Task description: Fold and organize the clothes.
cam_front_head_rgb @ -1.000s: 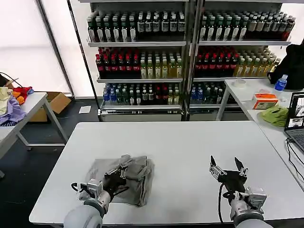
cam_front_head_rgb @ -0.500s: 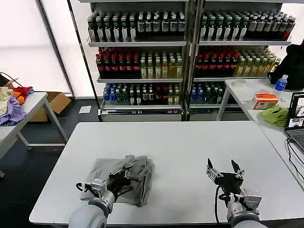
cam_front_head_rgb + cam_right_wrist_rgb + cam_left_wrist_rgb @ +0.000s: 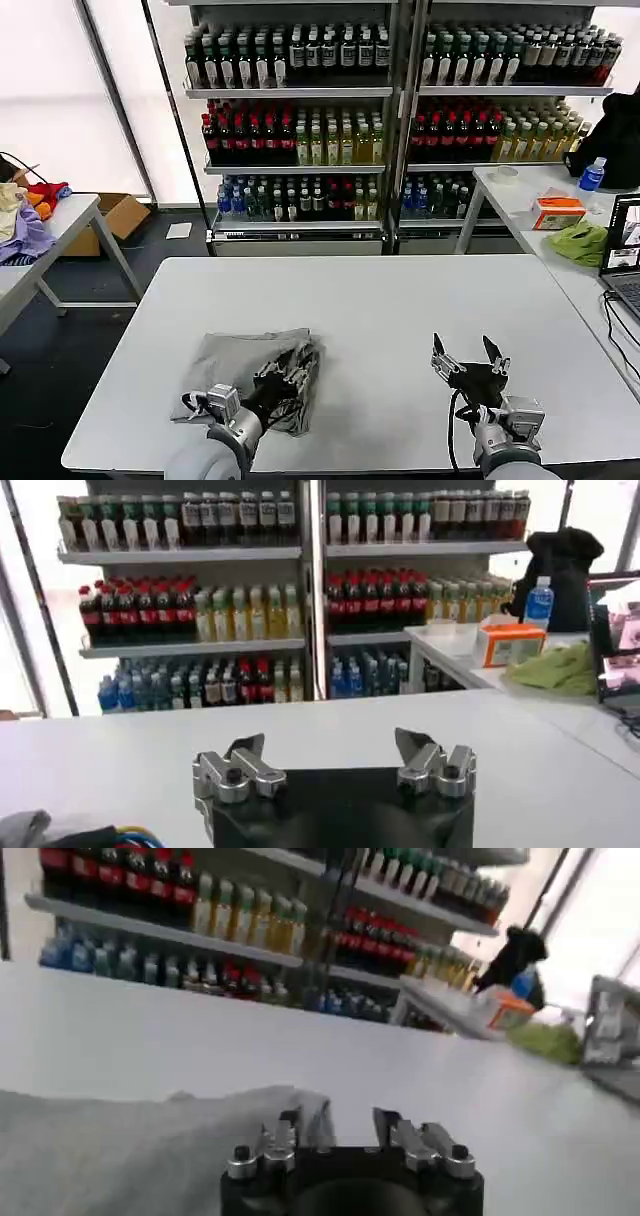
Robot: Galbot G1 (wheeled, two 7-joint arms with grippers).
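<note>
Low over the near edge of the tabletop (image 3: 400,300), the left gripper (image 3: 283,381) is laid across the grey shirt (image 3: 240,362), its fingers parted, pinching nothing. The crumpled shirt is spread near the front left corner. The right gripper (image 3: 467,358) is held nearly level by the near edge, jaws spread and empty.

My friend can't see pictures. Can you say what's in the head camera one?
A crumpled light grey shirt lies on a white table, with the left gripper at its right edge. The right gripper hovers open nearby; drink shelves stand behind.

Ahead of you, beyond the white table's (image 3: 400,300) far edge, stand shelves (image 3: 400,90) packed with bottles; bright windows (image 3: 50,90) glow at left, side tables (image 3: 60,225) flank a dark floor (image 3: 100,280)
</note>
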